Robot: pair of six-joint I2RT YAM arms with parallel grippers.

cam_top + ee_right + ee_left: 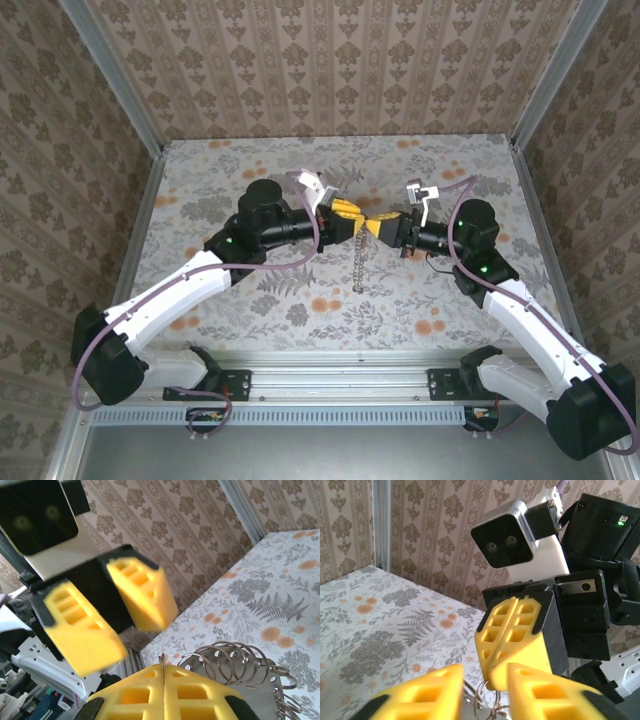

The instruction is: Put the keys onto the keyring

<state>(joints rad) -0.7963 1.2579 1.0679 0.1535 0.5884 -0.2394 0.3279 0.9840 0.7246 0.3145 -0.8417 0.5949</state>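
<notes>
The right gripper [164,672] is clenched on the keyring [227,662]. One thin silvery ring stands pinched in the seam of its yellow pads, and a coil of linked rings lies just beside them. In the top view the chain [360,268] hangs from where the two grippers meet, above the flowered table [200,190]; whether its lower end reaches the surface I cannot tell. The left gripper [484,680] faces the right one tip to tip, released, its jaws parted, with rings showing in the gap.
</notes>
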